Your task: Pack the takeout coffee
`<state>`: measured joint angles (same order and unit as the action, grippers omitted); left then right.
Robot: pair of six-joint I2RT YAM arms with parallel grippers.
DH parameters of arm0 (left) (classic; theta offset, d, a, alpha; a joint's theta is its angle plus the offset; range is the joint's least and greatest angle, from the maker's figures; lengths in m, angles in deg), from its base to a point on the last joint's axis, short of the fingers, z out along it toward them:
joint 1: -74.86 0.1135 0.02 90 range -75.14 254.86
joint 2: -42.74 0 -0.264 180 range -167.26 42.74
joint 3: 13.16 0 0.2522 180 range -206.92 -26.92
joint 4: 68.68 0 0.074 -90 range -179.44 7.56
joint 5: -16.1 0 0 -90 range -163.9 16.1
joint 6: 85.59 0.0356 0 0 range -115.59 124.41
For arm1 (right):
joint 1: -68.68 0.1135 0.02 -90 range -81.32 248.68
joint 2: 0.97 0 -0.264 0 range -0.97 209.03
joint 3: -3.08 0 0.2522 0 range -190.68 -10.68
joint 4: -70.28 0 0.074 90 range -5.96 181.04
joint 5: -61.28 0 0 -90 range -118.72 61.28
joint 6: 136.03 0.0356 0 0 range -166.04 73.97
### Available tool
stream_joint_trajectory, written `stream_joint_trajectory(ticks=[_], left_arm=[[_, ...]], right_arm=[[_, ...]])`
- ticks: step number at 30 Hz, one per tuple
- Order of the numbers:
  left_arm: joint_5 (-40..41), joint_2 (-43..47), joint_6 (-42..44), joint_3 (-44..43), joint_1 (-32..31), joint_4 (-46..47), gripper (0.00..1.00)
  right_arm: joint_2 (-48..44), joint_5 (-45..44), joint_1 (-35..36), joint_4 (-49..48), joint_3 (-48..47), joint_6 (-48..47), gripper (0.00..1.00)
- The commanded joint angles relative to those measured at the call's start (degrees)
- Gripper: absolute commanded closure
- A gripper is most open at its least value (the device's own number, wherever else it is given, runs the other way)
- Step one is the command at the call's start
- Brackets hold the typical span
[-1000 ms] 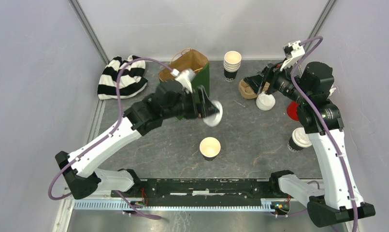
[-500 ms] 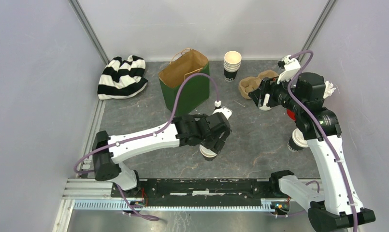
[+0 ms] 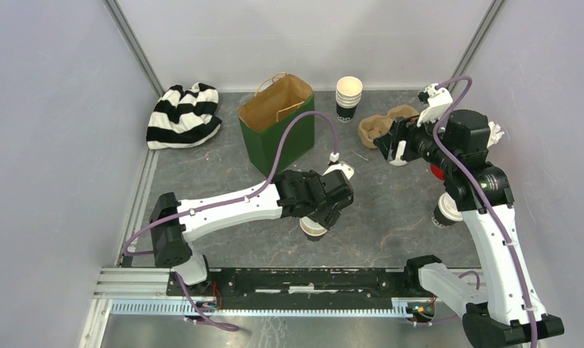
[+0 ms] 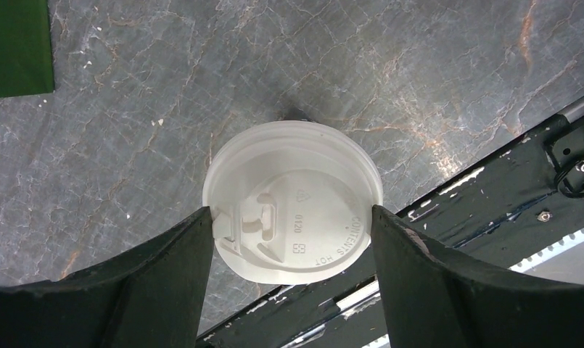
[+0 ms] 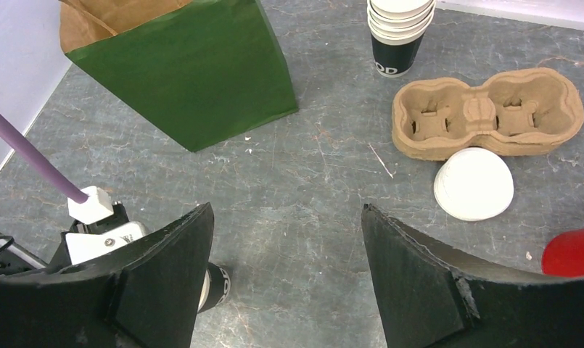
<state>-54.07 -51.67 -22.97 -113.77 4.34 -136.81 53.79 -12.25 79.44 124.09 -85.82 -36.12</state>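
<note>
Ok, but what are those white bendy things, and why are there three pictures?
They are two robot arms bolted to a grey table. One picture looks down from above; the other two come from little cameras on each wrist, showing its black jaws. The left jaws pinch a round white plastic lid over a small dark paper cup. The right jaws are open, holding nothing. Around lie a green paper bag, a brown cardboard cup carrier, a stack of cups, another lidded cup and a striped cloth.

Left gripper (image 4: 290, 217) clamps lid (image 4: 296, 192) (pointing down); right gripper (image 5: 286, 212) spread
</note>
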Motion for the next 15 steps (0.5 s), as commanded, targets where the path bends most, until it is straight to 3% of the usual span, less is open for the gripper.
stream_joint_trajectory(ticks=[1,15], left_arm=[[0.01,-0.81,1.30,-1.58,-0.26,-0.09,0.27],[0.00,-2.32,-0.31,-0.76,-0.27,-1.27,0.21]], right_arm=[[-1.01,0.19,-0.05,-1.42,0.49,-1.21,0.19],[-1.28,2.53,-0.08,-2.83,2.06,-0.20,0.18]])
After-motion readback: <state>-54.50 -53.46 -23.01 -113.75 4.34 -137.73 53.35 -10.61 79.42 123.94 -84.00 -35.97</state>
